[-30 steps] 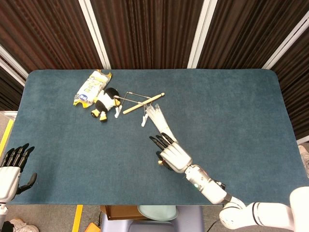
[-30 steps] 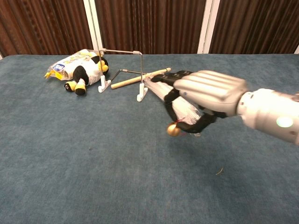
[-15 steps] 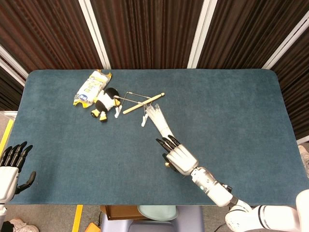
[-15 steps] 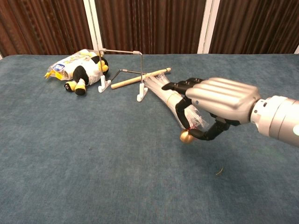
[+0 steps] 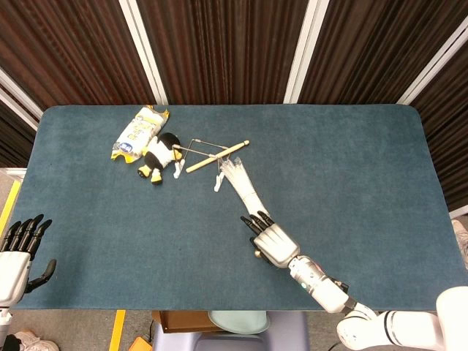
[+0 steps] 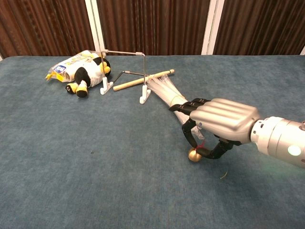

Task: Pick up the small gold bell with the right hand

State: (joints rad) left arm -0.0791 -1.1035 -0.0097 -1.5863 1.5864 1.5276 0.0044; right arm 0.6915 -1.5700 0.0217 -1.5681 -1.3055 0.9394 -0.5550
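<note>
The small gold bell point(image 6: 194, 154) hangs under my right hand point(image 6: 220, 124), pinched between thumb and a curled finger, with a bit of red string at the pinch. It sits very low over the blue tabletop point(image 6: 95, 181); I cannot tell whether it touches. In the head view the right hand point(image 5: 272, 242) is at the table's front middle, and the bell point(image 5: 257, 254) peeks out at its near left edge. My left hand point(image 5: 18, 252) hovers off the table's front left edge, fingers spread and holding nothing.
A clear plastic bundle point(image 6: 169, 93) lies just behind the right hand. Further back left are a wooden stick point(image 6: 143, 79), a thin wire frame on white feet point(image 6: 123, 52), a penguin plush point(image 6: 86, 75) and a snack bag point(image 6: 71, 64).
The right hand has carried the bell lower and nearer to me, down almost to the table. The left hand has barely shifted.
</note>
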